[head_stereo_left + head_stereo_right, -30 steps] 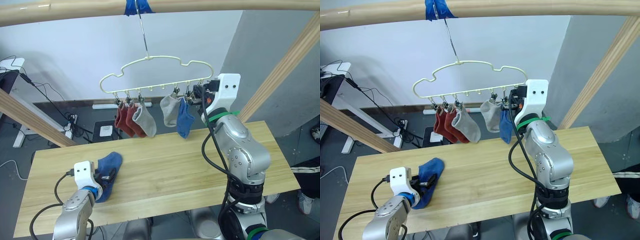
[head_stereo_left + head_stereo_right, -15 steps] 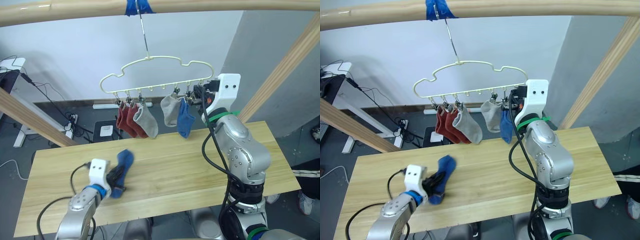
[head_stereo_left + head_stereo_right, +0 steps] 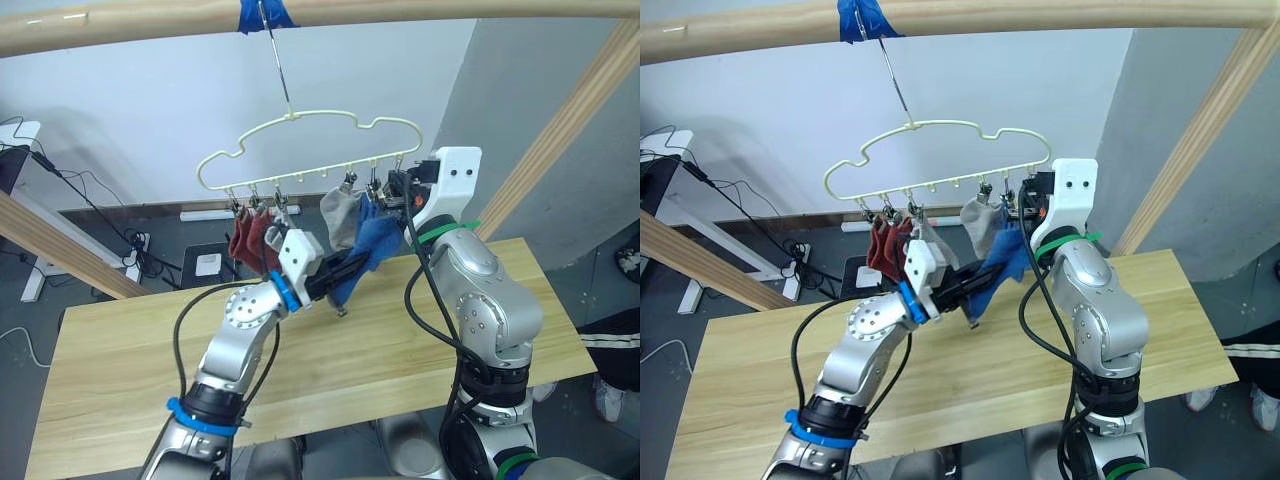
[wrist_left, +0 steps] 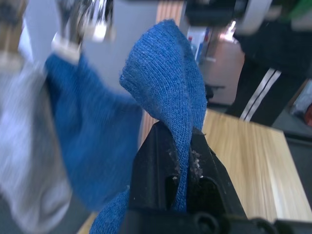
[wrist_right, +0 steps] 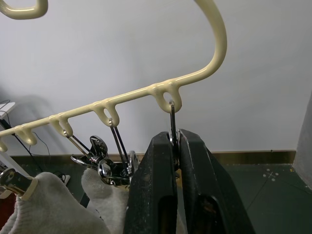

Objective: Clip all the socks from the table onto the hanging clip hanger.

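My left gripper (image 3: 345, 268) is shut on a blue sock (image 4: 170, 92) and holds it up in the air, just below the right end of the pale yellow clip hanger (image 3: 300, 117). My right gripper (image 5: 174, 141) is shut on the hanger's end clip (image 5: 172, 114). A second blue sock (image 4: 92, 126) and a light grey sock (image 3: 340, 213) hang from neighbouring clips. Two rust red socks (image 3: 248, 238) hang near the hanger's left end. The left wrist partly hides the socks in the middle. The table (image 3: 120, 370) lies below both arms.
The hanger's hook hangs from a thick wooden beam (image 3: 420, 8) at a strip of blue tape (image 3: 265, 12). Slanted wooden posts (image 3: 560, 140) rise at both sides of the table. Cables and a power strip (image 3: 210, 262) lie on the floor behind.
My left gripper has shut on the blue sock that lay on the table and carried it up and right to the hanger's right end. The right arm has stayed put.
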Controlling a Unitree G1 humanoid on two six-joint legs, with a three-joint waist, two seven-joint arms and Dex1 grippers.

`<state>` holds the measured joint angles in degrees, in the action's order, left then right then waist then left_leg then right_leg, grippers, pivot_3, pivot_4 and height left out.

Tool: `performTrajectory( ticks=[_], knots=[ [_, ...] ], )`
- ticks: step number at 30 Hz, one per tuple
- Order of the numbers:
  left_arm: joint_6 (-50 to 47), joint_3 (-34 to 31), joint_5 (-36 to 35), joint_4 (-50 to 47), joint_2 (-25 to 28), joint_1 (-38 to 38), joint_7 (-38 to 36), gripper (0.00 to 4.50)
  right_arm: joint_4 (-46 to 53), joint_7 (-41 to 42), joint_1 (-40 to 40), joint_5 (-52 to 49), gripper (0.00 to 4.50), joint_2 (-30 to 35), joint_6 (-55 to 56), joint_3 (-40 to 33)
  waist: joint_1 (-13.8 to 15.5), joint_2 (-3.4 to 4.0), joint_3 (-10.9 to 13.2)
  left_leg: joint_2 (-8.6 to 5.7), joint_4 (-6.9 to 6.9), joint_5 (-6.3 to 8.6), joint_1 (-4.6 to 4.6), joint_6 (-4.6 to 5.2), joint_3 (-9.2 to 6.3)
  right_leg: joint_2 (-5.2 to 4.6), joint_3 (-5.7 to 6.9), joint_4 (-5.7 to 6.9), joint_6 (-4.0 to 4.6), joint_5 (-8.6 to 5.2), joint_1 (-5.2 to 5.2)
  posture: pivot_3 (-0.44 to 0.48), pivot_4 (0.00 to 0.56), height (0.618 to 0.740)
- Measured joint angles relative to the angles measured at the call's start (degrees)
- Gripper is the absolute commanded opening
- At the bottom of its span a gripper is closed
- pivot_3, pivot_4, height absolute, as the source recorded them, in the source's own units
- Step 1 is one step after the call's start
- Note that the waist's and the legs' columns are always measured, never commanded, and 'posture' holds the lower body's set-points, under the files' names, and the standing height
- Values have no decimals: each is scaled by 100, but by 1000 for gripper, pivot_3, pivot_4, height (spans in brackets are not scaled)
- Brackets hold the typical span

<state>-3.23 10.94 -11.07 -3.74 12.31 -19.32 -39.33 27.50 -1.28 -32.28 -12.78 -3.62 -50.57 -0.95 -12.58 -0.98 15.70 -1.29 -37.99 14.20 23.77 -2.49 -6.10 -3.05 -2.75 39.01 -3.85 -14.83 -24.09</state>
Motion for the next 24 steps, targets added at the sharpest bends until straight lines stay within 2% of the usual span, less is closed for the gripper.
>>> performTrajectory(
  ticks=[7, 15, 24],
  knots=[
    [-5, -6, 309, 854, -615, -265, 763, 36, 11, -2, -6, -3, 0, -1, -13, 1, -5, 0, 0, -3, 1, -4, 1, 6, -4, 0, 2, 0, -1, 1, 1, -313, 246, 740],
    [-9, -40, 327, 1271, -806, -383, 917, 36, 11, -2, -13, -9, 0, -9, -40, 5, -6, 0, 0, -3, 1, -4, 3, 6, -5, -2, 2, -1, -3, 1, 1, -319, 246, 740],
    [4, -76, 306, 1299, -922, -497, 933, 36, 11, -2, -12, -9, 0, -2, -53, 25, -8, 0, 0, -3, 2, -4, 3, 6, -6, -1, 3, -1, -3, 1, 1, -323, 246, 740]
  ],
)
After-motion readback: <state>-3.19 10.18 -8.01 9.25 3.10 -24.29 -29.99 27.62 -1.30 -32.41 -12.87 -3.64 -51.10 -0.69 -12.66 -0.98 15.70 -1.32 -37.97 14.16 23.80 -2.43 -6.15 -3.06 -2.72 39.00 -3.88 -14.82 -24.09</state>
